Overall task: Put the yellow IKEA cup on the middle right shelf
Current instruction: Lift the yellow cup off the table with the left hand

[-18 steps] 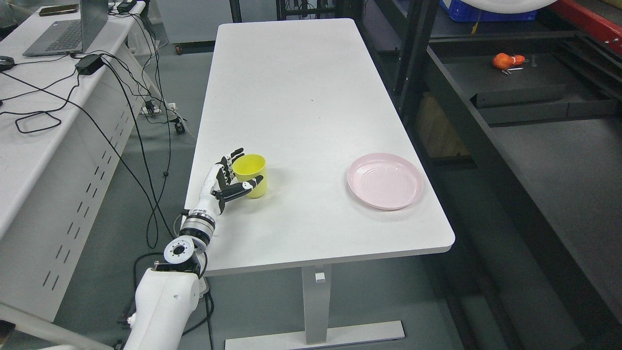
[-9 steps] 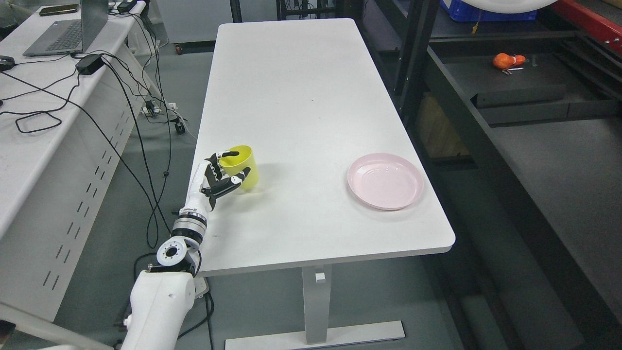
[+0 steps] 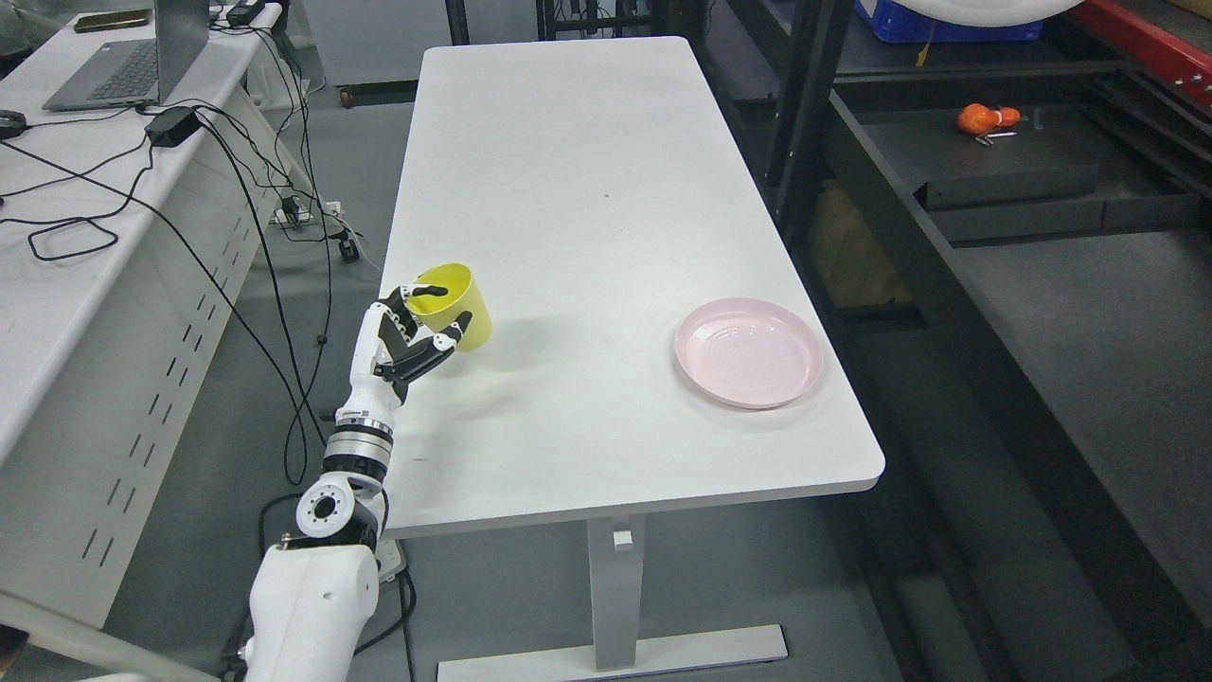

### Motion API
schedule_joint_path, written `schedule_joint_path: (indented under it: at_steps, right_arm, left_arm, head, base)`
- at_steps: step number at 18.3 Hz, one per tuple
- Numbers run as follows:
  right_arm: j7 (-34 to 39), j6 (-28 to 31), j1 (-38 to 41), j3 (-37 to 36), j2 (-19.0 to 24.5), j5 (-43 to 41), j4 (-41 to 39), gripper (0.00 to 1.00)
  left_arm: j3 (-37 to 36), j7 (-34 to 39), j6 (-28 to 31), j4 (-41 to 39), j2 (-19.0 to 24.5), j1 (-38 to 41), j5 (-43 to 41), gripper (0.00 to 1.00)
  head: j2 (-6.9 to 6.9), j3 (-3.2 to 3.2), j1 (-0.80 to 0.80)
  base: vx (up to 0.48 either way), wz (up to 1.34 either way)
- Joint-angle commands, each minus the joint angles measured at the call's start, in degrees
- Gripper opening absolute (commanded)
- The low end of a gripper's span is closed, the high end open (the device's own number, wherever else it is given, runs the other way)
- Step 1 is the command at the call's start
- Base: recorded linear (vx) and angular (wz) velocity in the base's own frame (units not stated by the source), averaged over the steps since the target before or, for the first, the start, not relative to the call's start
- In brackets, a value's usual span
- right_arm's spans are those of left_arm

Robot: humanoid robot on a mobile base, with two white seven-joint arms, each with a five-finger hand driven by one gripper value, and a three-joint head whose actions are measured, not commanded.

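Yellow cup: smooth, glossy, tapered round shape, tilted with its open mouth toward the left; held above the near-left part of the surface, close to the left edge.
Left hand: arm comes in from the lower left; white and black jointed fingers are wrapped around the cup, one finger hooked over the rim into the mouth.
Surface: long white matte top with rounded corners; wide bare stretch behind the cup and between the cup and the plate.
Pink plate: round, shallow, faintly ridged, lying flat near the right edge, well apart from the cup.
Shelf unit: dark metal frame and dark flat boards just beside the surface's right edge; an orange object lies on a far board.
Left side: grey floor gap with black cables between the surface and a white desk.
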Motion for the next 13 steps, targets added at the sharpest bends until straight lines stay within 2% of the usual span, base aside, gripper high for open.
schedule_joint_path:
  at_steps: [1, 6, 13]
  right_arm:
    - [0.0, 0.0, 0.7, 1.0, -1.0, -1.4, 0.0, 0.99]
    - [0.0, 0.0, 0.8, 1.0, -1.0, -1.4, 0.0, 0.99]
    - [0.0, 0.0, 0.8, 1.0, -1.0, -1.4, 0.0, 0.99]
  left_arm:
    - [-3.2, 0.0, 4.0, -12.0, 0.3, 4.0, 0.3, 0.0]
    - [-3.1, 0.0, 4.3, -15.3, 0.3, 4.4, 0.3, 0.0]
    - [-3.5, 0.0, 4.3, -19.7, 0.3, 8.9, 0.3, 0.0]
  head:
    - [0.0, 0.0, 0.0]
    - [0.0, 0.0, 0.0]
    - [0.0, 0.0, 0.0]
  base:
    - [0.0, 0.0]
    - [-0.017, -0.02]
    - [-0.072, -0.11]
